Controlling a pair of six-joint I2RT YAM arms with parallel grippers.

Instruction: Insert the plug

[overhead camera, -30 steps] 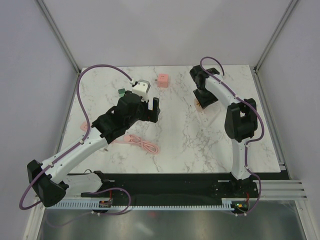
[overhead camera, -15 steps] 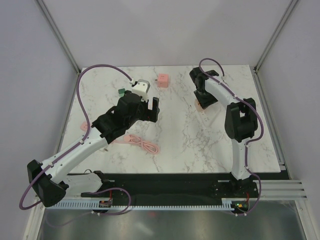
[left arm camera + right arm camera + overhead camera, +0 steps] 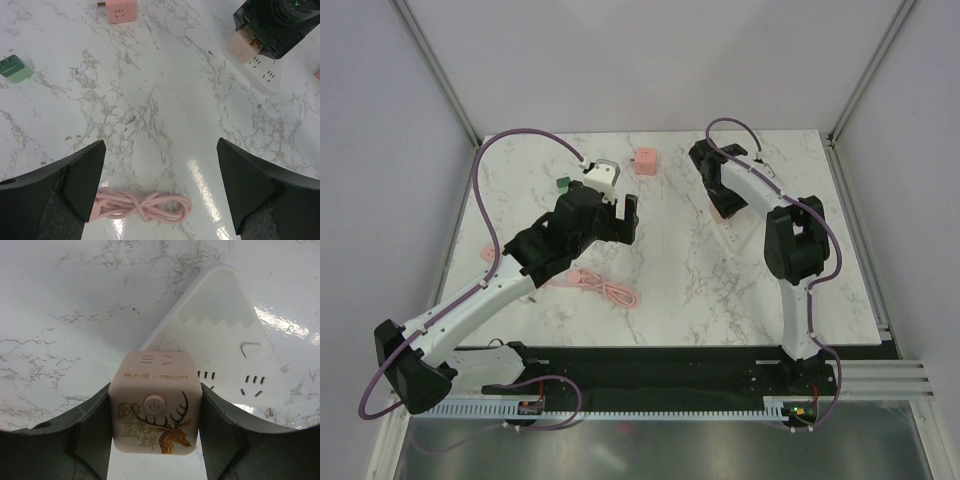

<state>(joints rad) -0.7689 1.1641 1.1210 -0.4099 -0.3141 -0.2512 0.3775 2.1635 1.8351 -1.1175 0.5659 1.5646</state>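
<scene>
Plug cube [image 3: 718,208], pink, is clamped in the right gripper [image 3: 717,198], with the white power strip [image 3: 733,226] just beneath it. The left gripper [image 3: 618,222] hangs well apart, jaws wide and empty. From the left wrist, a coiled pink cable [image 3: 145,207] lies just below those fingers. From the right wrist, the cube sits over the strip's end, and whether they touch I can't tell. I'd square it over one socket [image 3: 251,380], then press straight down.
</scene>
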